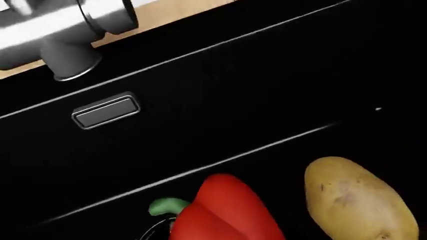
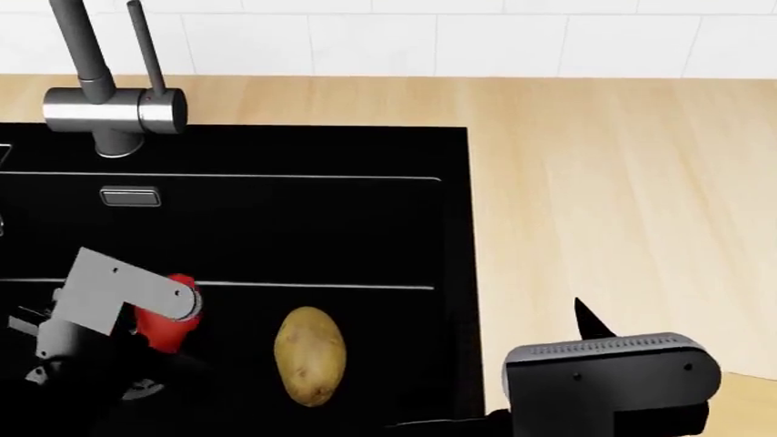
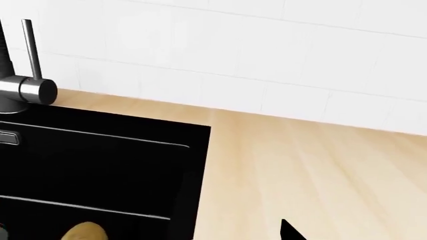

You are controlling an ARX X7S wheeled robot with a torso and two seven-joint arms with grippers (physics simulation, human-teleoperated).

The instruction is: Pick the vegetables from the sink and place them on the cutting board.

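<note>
Nearest to the head camera sits the dark grey housing of the right arm (image 2: 613, 382), low over the pale wooden countertop (image 2: 607, 182); only one black fingertip (image 2: 589, 319) shows, so I cannot tell if the right gripper is apart or together. The left arm (image 2: 116, 296), with its light grey link, reaches down into the large matte black sink (image 2: 364, 228). Its fingers appear in no view, so their state I also cannot tell.

Directly under that link lies the glossy red bell pepper (image 1: 230, 210) with a short green stem (image 1: 167, 205), partly hidden in the head view. Just beside it, not touching, rests the oval tan-brown speckled potato (image 2: 309, 355). Both lie on the sink floor, near the front. Further out are the steel overflow plate (image 1: 107, 111) and the grey faucet (image 2: 109, 100).

The step seems to be the approach to the pepper. To do it well, I think the arm should descend straight over the pepper body, avoiding the stem and the potato. Only a corner of the cutting board is visible, at the lower right of the head view.
</note>
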